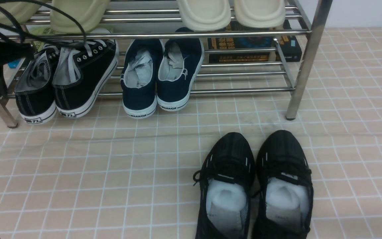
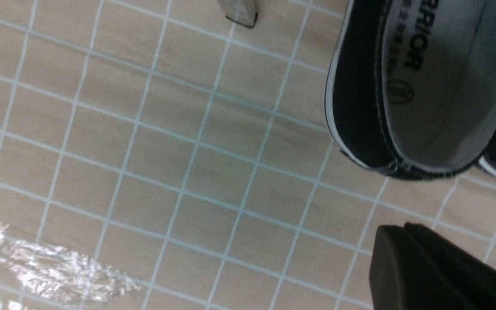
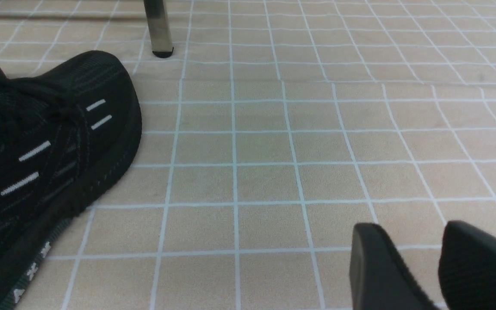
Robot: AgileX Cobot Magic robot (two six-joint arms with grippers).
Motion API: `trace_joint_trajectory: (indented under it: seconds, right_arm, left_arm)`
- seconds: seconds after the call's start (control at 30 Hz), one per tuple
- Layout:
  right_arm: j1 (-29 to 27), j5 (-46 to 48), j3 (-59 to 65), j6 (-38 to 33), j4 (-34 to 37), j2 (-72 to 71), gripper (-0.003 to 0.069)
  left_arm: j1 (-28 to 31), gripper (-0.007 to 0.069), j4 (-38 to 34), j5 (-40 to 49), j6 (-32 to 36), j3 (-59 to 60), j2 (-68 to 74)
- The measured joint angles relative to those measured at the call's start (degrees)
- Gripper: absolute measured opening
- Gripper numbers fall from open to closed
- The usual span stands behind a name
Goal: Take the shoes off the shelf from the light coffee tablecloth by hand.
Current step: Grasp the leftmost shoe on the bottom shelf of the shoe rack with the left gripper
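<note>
Creased gridded tablecloth (image 1: 78,172) carries chrome tube shelf (image 1: 305,66) with canvas shoes (image 1: 66,81); left gripper (image 2: 388,247) clenched, right gripper (image 3: 407,234) released.

The black canvas sneakers (image 1: 78,83) sit at the upper left of the front view, side by side on the lower tier of the chrome shelf (image 1: 305,59). Their heels point toward the camera, hang past the front bar and sit lower than the toes. White laces, metal eyelets, grey lining and white soles show. The shelf's squared legs stand on the beige tablecloth (image 1: 111,166), whose thin white grid fills the lower frame, slightly creased.
</note>
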Motion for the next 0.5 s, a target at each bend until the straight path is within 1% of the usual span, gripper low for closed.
trace_joint_trajectory:
  seconds: [0.07,0.3,0.4,0.43,0.5]
  right_arm:
    - [0.00,0.00,0.00,0.00,0.00,0.00,0.0239]
    - [0.00,0.00,0.00,0.00,0.00,0.00,0.0239]
    - [0.00,0.00,0.00,0.00,0.00,0.00,0.0239]
    - [0.00,0.00,0.00,0.00,0.00,0.00,0.0239]
    - [0.00,0.00,0.00,0.00,0.00,0.00,0.0239]
  left_arm:
    - [0.80,0.0015,-1.66,-0.31,-0.45,-0.60,0.52]
    - [0.85,0.0045,-2.77,-5.25,-1.39,-0.78,1.21]
    - [0.85,0.0079,-2.51,-6.94,-1.73,-0.78,2.13]
    - [0.85,0.0111,-2.11,-7.75,-1.73,-0.83,2.75]
    - [0.85,0.0140,-1.87,-8.16,-1.74,-0.83,3.46]
